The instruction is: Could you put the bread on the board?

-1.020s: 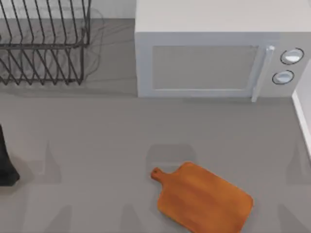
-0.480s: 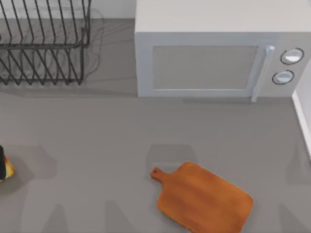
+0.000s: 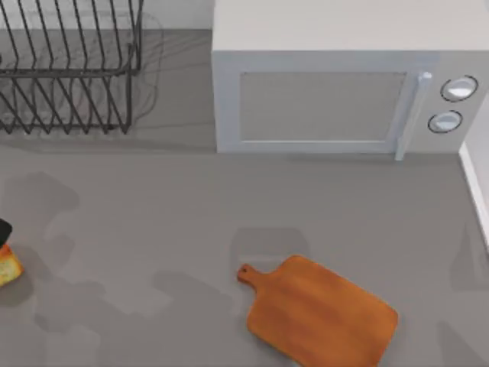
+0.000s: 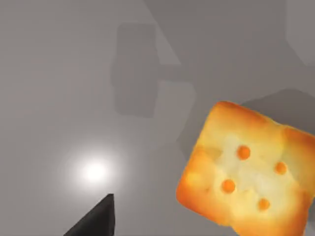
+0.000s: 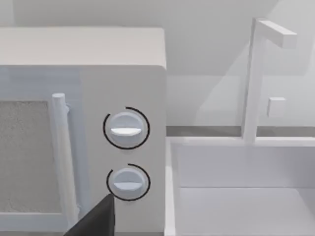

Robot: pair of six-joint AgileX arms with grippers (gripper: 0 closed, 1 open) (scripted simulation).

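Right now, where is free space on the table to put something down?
Bare table lies between the bread at the left edge and the board, and between the board and the microwave. The back is crowded: dish rack beside the microwave.

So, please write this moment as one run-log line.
left gripper: far left table edge, beside small golden-yellow bread chunk | flat orange-brown wooden cutting board: bare | bread: not on board

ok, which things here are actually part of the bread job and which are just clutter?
Part of the job:
- bread, at the table's far left edge
- board, lower centre-right of the table, nothing on it
- left hand, dark tip right by the bread

Just lying about:
- microwave at the back
- wire rack, back left
- white sink, beside the microwave
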